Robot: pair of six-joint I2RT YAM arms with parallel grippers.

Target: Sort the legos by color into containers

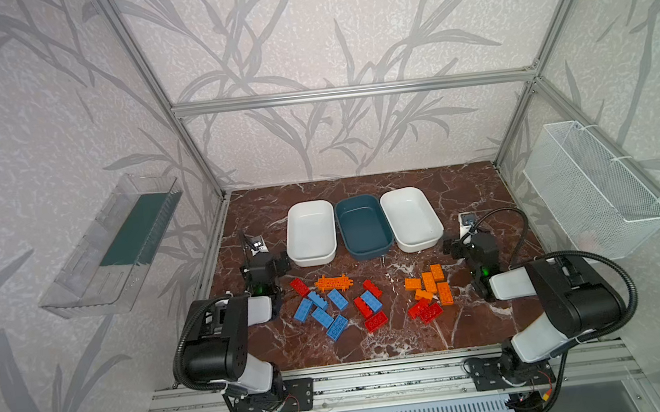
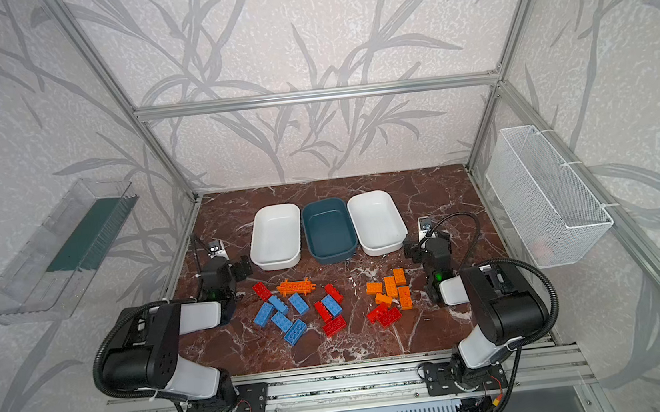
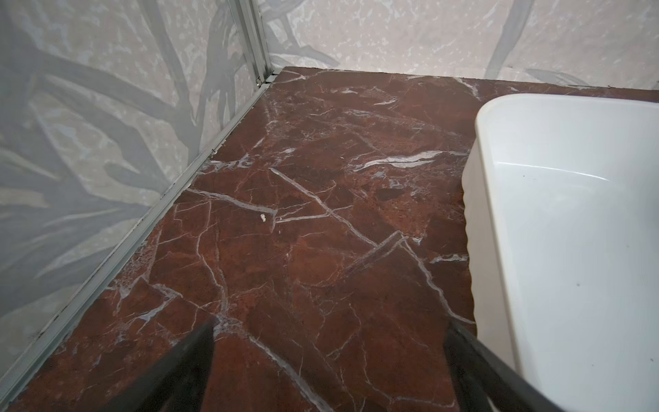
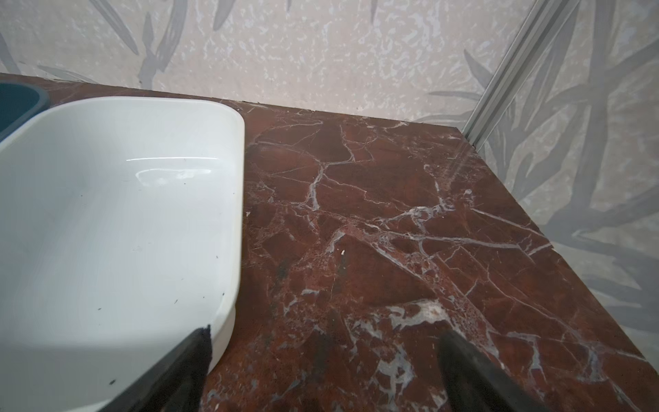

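The legos [image 1: 337, 299] all lie loose on the tabletop [image 1: 376, 348], in front of the three tubs, and none is in a tub yet, so we judge the sorting has not begun. The blue bricks [image 1: 322, 316] gather to the left, the orange bricks [image 1: 428, 282] to the right, and the red bricks [image 1: 375, 321] are scattered across both groups. A long toothed orange piece [image 1: 333, 283] sits apart from its colour, just behind the blue ones. In the middle cluster one blue brick touches the red ones, but we cannot tell whether it lies on them or merely against them. Behind the bricks the left white tub [image 1: 309, 234], the teal tub [image 1: 363, 226] and the right white tub [image 1: 412, 217] stand side by side, rims close together and all empty. We take that row as laid out so either arm can drop a brick with a short reach. The left claw [image 3: 330, 339] hangs over bare tabletop beside the left white tub, spread wide and holding nothing. The right claw [image 4: 324, 339] mirrors it by the right white tub, likewise spread and empty. Parked at the outer sides, both leave the bricks in plain sight from above. We expect each arm to suit the pile nearer to it.
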